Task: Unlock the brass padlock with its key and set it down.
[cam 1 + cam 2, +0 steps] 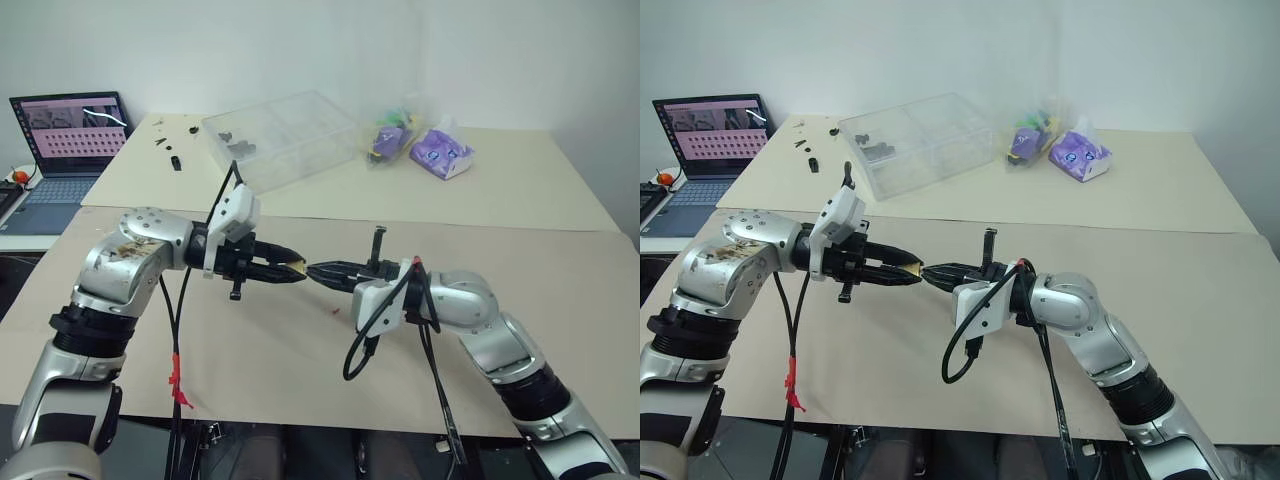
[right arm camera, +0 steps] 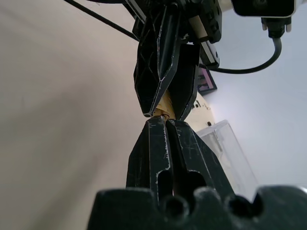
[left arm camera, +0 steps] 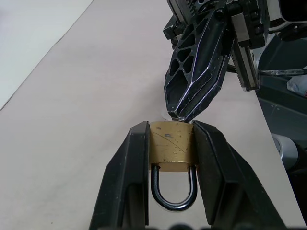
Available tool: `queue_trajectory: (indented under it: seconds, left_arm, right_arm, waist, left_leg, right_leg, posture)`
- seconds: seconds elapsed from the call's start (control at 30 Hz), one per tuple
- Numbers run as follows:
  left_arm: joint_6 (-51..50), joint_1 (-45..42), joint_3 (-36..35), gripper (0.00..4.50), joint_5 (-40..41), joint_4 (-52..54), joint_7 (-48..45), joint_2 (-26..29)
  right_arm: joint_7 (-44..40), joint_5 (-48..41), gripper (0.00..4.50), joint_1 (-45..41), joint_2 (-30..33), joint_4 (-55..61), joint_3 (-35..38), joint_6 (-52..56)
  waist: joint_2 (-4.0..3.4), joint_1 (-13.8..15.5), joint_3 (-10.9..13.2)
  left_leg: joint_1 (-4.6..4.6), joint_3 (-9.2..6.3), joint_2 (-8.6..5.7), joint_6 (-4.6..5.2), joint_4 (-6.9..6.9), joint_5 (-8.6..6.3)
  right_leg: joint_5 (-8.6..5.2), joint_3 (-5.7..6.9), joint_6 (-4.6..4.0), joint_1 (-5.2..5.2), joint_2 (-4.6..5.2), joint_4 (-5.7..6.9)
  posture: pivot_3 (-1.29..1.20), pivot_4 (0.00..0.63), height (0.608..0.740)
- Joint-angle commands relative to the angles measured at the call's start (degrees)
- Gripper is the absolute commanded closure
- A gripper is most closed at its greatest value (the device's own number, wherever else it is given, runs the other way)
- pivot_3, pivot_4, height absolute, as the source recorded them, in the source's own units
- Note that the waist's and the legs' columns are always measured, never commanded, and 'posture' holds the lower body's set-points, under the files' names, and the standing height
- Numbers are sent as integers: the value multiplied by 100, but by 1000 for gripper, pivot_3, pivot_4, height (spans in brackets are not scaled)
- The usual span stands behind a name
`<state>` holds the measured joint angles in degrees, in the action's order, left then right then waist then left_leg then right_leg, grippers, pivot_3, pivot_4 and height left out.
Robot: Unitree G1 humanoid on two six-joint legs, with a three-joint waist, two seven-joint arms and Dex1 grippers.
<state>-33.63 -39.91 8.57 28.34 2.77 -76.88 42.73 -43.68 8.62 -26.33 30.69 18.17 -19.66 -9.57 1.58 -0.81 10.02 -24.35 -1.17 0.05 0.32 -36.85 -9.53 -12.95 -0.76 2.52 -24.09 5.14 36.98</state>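
My left gripper is shut on the brass padlock, with one black finger pressed on each side of the lock body. The padlock's dark shackle sits seated in the body and points back toward my left wrist. My right gripper comes in level from the opposite side, shut, its tips touching the padlock's far face. A thin sliver of metal shows at those tips; the rest of the key is hidden between the fingers. Both grippers meet above the tan table.
At the back of the table lie a clear plastic box, a purple packet, a bag of coloured items and small dark parts. An open laptop stands far left. A tiny red speck lies below the grippers.
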Motion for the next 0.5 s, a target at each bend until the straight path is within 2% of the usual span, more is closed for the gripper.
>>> queue_trajectory:
  seconds: [0.03,0.2,0.33,0.43,0.5]
  left_arm:
    - [52,-94,-249,3665,95,188,50,26]
    - [41,-86,-252,3665,102,203,66,32]
    - [37,-91,-253,3665,101,198,65,44]
    - [33,-89,-257,3665,107,198,66,47]
    - [28,-89,-257,3665,109,198,57,50]
  right_arm:
    - [-193,-254,4349,55,-34,180,42,478]
    - [-241,-367,4349,43,-75,278,50,809]
    - [-104,-21,4349,19,-12,254,-16,486]
    - [-4,169,3658,58,-17,207,-15,291]
    - [257,728,2945,44,93,132,-85,-306]
  waist:
    - [0,0,0]
    - [0,0,0]
    - [0,0,0]
    - [0,0,0]
    - [0,1,0]
  left_leg:
    - [0,0,0,0,0,0]
    - [0,0,0,0,0,0]
    - [-1,0,0,0,0,0]
    - [-1,0,0,0,0,0]
    - [-1,1,0,0,0,0]
  right_leg:
    - [0,0,0,0,0,0]
    - [0,0,0,-1,0,0]
    - [-1,0,1,-1,0,-1]
    - [-1,0,1,-2,0,-1]
    - [-1,0,1,-2,0,-1]
  posture:
    - [0,150,740]
    - [0,150,740]
    - [0,150,740]
    - [0,150,740]
    - [0,150,740]
